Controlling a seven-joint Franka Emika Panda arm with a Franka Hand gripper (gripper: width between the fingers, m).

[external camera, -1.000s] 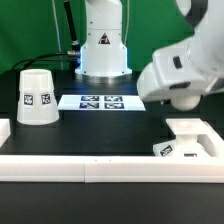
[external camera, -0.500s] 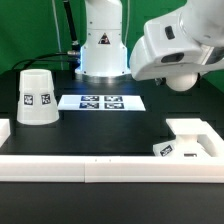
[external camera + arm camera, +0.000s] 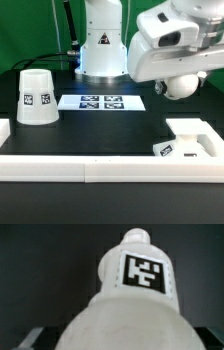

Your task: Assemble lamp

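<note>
My gripper (image 3: 174, 76) is shut on the white bulb (image 3: 181, 86) and holds it in the air at the exterior view's upper right, with its ball head showing under the hand. In the wrist view the bulb (image 3: 135, 291) fills the picture, its black tag facing the camera, and the gripper (image 3: 122, 339) closes round its wide end. The tapered white shade (image 3: 37, 97) stands on the table at the exterior view's left. The white base block (image 3: 186, 143) lies low at the right against the rail, well below the bulb.
The marker board (image 3: 100, 101) lies flat on the black table between the shade and the arm's pedestal (image 3: 103, 50). A long white rail (image 3: 100, 167) runs along the front edge, with a short white piece (image 3: 5, 131) at the left end.
The arm has risen, carrying the bulb up and away from the base block. Shade and base have not moved.
</note>
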